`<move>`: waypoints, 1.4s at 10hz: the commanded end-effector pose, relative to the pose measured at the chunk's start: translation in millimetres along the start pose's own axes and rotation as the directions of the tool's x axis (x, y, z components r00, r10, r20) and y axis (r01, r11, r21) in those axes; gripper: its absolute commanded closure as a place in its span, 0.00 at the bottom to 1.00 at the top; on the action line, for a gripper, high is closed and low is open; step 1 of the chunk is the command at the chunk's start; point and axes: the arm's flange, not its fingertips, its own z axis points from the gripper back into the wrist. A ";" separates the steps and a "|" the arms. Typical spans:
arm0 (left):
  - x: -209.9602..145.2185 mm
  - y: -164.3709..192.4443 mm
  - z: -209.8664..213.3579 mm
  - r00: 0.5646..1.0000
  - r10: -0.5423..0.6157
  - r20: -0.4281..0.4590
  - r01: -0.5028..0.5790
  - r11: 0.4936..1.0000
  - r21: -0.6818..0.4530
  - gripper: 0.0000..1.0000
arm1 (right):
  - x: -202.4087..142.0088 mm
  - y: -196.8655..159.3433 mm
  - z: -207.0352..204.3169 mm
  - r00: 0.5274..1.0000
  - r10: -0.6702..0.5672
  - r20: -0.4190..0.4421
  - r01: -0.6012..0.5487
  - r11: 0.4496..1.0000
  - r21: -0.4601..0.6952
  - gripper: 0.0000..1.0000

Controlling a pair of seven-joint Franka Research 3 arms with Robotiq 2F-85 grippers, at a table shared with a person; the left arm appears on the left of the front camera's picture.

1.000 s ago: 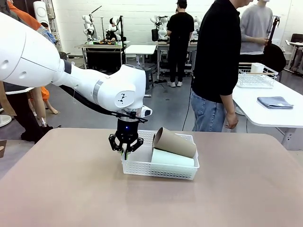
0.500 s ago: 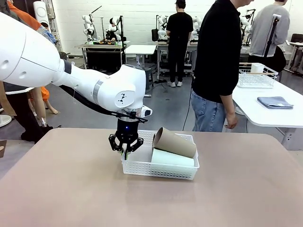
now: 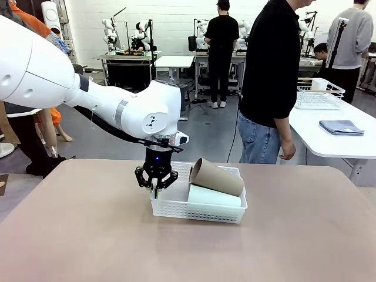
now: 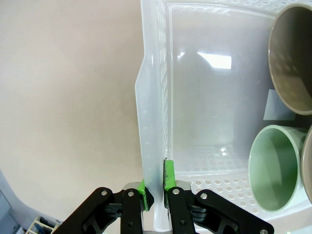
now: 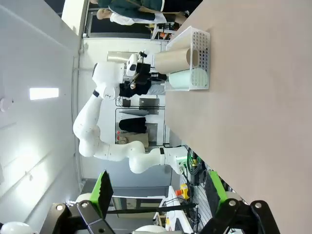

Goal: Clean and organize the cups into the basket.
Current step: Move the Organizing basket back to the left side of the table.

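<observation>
We see the left tool [image 3: 156, 187] pinching the basket [image 3: 200, 210] wall, on the worktop [image 3: 88, 235]. Tan cup [image 3: 216, 177] and mint cup [image 3: 212, 197] lie inside. Right tool [image 5: 158, 195] spread wide, holding nothing.

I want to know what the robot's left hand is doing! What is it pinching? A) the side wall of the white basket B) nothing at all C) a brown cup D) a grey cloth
A: in the left wrist view the left gripper has its green pads closed on either side of the basket wall, while the brown cup and mint cup lie untouched inside.
</observation>
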 end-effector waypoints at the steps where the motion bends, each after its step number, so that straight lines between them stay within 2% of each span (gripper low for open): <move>1: -1.1 1.5 -0.7 1.000 -0.004 -0.002 0.004 1.000 0.006 1.00 | 10.4 2.3 -5.0 0.999 0.025 -0.023 -0.023 0.998 0.066 0.00; 2: -1.1 1.5 -0.7 1.000 -0.004 -0.002 0.004 1.000 0.006 1.00 | 0.0 0.0 0.0 1.000 0.000 0.000 0.000 1.000 0.000 0.00; 8: -1.1 1.5 -0.7 1.000 -0.004 -0.002 0.004 1.000 0.006 1.00 | 0.0 0.0 0.0 1.000 0.000 0.000 0.000 1.000 0.000 0.00; 9: 0.0 0.0 0.0 1.000 0.000 0.000 0.000 1.000 0.000 0.94 | 0.0 0.0 0.0 1.000 0.000 0.000 0.000 1.000 0.000 0.00; 10: 0.8 20.3 -1.7 1.000 -0.021 -0.011 0.021 1.000 0.007 0.94 | 0.0 0.0 0.0 1.000 0.000 0.000 0.000 1.000 0.000 0.00; 12: 1.6 82.4 5.3 0.996 0.024 0.086 -0.033 0.994 0.105 0.94 | 0.0 0.0 0.0 1.000 0.000 0.000 0.000 1.000 0.000 0.00; 14: -2.3 150.1 5.8 0.996 0.060 0.068 -0.069 0.988 0.141 0.94 | 0.0 0.0 0.0 1.000 0.000 0.000 0.000 1.000 0.000 0.00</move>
